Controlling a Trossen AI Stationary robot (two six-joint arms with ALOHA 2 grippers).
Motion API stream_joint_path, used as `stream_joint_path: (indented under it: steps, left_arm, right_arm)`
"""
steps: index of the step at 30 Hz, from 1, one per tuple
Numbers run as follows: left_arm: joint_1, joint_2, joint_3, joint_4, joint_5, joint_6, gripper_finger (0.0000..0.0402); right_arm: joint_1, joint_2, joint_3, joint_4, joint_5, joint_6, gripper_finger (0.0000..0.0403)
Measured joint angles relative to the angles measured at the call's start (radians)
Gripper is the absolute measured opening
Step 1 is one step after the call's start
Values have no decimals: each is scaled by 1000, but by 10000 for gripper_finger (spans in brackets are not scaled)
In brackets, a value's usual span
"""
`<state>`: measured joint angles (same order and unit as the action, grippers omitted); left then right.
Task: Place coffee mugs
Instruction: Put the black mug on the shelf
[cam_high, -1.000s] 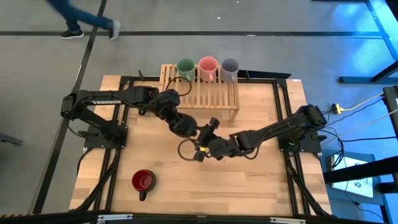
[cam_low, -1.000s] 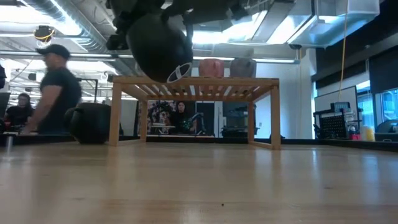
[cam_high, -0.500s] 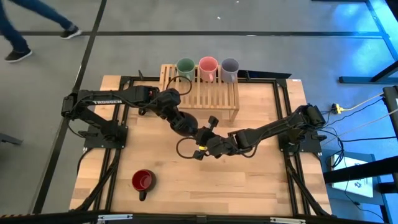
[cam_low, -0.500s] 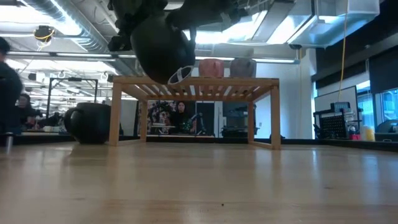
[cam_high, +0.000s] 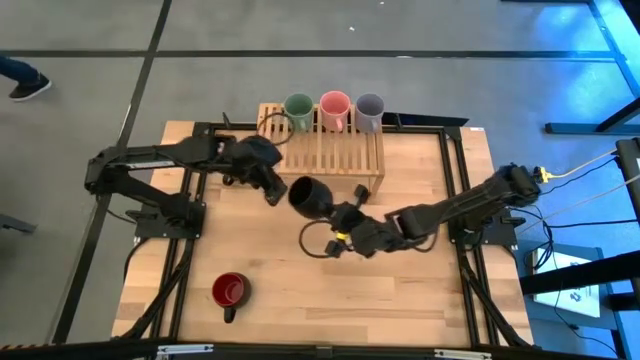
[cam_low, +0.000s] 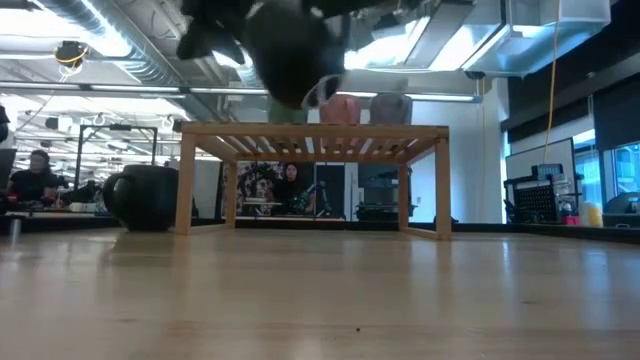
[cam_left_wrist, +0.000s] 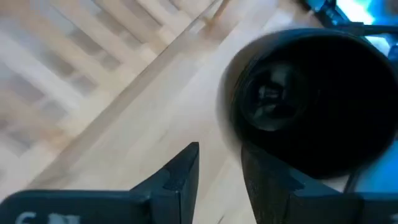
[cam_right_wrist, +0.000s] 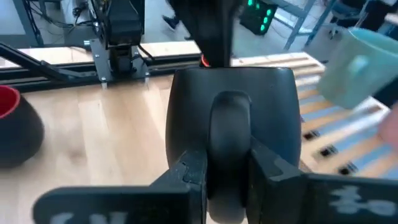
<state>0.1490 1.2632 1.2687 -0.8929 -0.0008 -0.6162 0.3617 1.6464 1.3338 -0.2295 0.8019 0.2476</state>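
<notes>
A black mug (cam_high: 311, 197) hangs in the air over the table's middle, just in front of the slatted wooden rack (cam_high: 330, 155). My right gripper (cam_high: 343, 226) is shut on it from the near right. My left gripper (cam_high: 273, 189) stands open just left of the mug, nothing between its fingers; its wrist view faces the mug (cam_left_wrist: 311, 99). Green (cam_high: 298, 107), pink (cam_high: 334, 105) and lavender (cam_high: 369, 107) mugs stand in a row on the rack's far edge. A dark red mug (cam_high: 229, 291) stands on the table at the near left. My right gripper pinches the black mug's handle (cam_right_wrist: 229, 134) between its two fingers (cam_right_wrist: 189, 177), which reach roughly level from the table's near right side. The mug's body (cam_right_wrist: 233, 93) sits beyond the fingertips. The mug is lifted clear, higher than the rack's top in the low view (cam_low: 295, 50).
The rack's near slats (cam_high: 345, 170) are bare, right beside the lifted mug. A dark cable loop (cam_high: 316, 241) hangs under my right wrist. Black frame rails (cam_high: 455, 180) run along the table's sides. People sit and stand in the room behind (cam_low: 35, 175).
My left gripper has let go of the black mug and risen a little, leaving it held by my right gripper alone. My right gripper has carried the mug a little toward the right edge and upward.
</notes>
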Motion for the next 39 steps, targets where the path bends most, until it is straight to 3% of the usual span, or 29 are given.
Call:
stream_joint_path:
  steps: [4,8,14,20,39]
  left_arm:
    - [0,-91,-2,-6,-51,27,115]
    - [-44,-178,-3,-43,-121,88,116]
    - [-108,-244,-4,-41,-261,111,116]
    - [-127,-255,-4,-42,-318,106,117]
    - [-126,-249,-4,-42,-320,114,117]
  right_arm:
    - [43,-86,1,-182,119,129,42]
    - [91,-191,-91,-339,275,326,42]
    - [136,-354,-308,-349,484,619,42]
    - [126,-373,-390,-335,709,747,42]
    - [-83,-207,-394,-155,694,777,42]
